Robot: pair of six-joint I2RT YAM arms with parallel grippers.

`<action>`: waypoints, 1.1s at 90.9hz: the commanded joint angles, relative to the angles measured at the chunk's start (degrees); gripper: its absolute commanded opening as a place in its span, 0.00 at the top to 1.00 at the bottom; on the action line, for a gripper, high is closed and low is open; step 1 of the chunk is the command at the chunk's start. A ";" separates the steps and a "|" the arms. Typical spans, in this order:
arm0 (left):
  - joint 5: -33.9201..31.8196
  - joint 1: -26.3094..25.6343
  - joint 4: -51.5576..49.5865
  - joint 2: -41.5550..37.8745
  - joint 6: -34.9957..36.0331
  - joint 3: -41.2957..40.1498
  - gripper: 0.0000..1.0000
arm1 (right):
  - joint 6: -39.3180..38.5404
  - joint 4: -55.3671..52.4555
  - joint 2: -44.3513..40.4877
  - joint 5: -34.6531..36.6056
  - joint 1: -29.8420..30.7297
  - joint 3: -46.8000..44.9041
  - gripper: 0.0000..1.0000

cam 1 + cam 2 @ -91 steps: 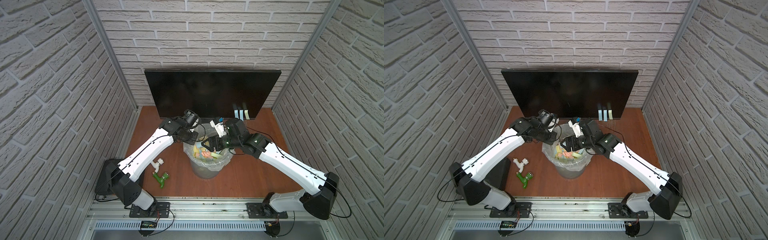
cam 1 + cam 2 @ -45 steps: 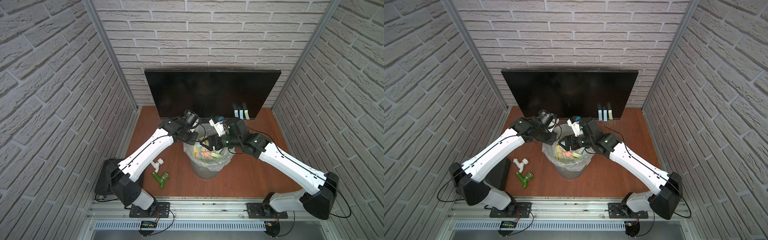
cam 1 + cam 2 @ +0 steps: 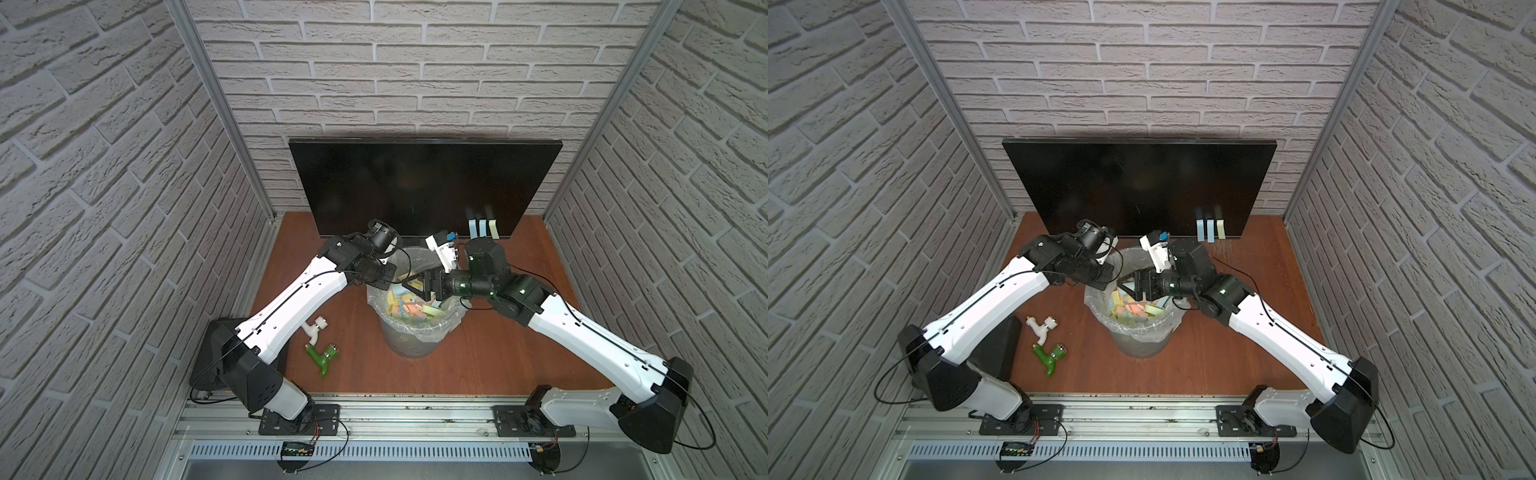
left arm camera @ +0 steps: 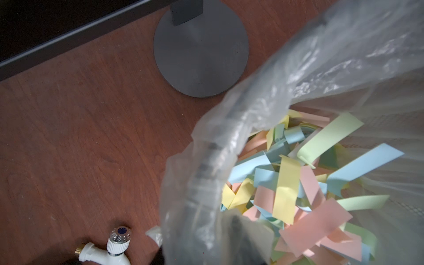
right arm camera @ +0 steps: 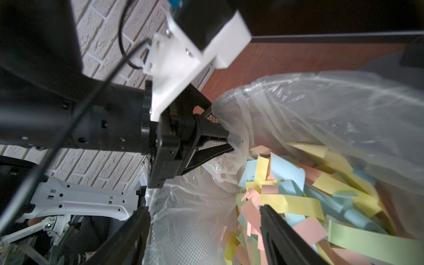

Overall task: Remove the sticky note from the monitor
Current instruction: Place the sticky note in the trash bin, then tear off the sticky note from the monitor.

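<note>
One waste bin (image 3: 409, 345) stands mid-table (image 3: 490, 357), lined with one clear plastic liner (image 3: 451, 322); inside lies a heap of paper strips (image 3: 409, 309) in four colours, yellow, pink, blue and green, too many and too tangled to count. The left gripper (image 5: 229, 142) is pinched closed on the liner at the bin's rim; the right gripper (image 3: 417, 288) hovers over the bin's mouth with its jaws wide apart, gripping nothing. Behind the bin the monitor (image 3: 415, 183) stands upright on one round stand base (image 4: 200, 48); three sticky notes (image 3: 482, 229) cling side by side to the screen's lower edge on the right arm's side, two blue and one pale yellow. Two taps lie on the table beside the left arm, one white tap (image 3: 314, 328) and one green tap (image 3: 322, 357), near each other.
</note>
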 commanded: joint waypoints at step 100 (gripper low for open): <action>0.57 -0.05 0.95 -1.77 -0.32 -1.01 0.66 | 26.33 16.49 -2.02 0.31 -38.99 -12.33 0.42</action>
